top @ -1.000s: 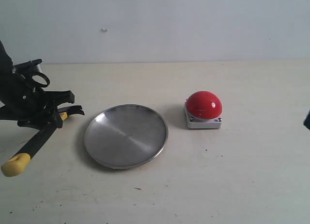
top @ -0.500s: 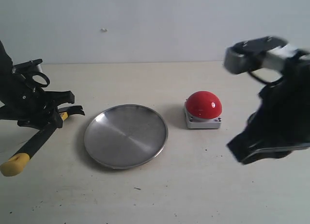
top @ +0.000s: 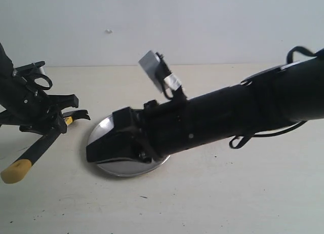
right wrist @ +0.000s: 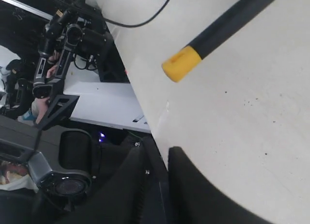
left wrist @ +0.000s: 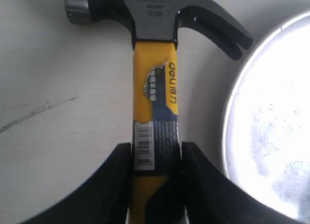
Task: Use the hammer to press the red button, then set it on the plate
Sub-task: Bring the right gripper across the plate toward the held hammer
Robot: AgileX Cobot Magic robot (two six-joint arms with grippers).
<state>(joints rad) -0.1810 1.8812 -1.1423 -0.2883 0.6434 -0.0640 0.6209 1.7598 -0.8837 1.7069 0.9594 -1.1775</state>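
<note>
Hammer (left wrist: 154, 88) sits just left of the plate (top: 103, 128), claw close beside the rim but apart from it, yellow end pointing away. Left gripper (left wrist: 156, 158) pinches the handle a little below the head. I count one hammer and one plate. Right gripper (right wrist: 165, 185) hangs over the plate, pressed together on nothing as I read it. Its arm (top: 243, 107) reaches across the middle and hides the red button from me.

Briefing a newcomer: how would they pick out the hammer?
On the pale table, left of the silver plate, the left tool grips the hammer. Only it has a long black handle with a yellow end and a dark steel head.
</note>
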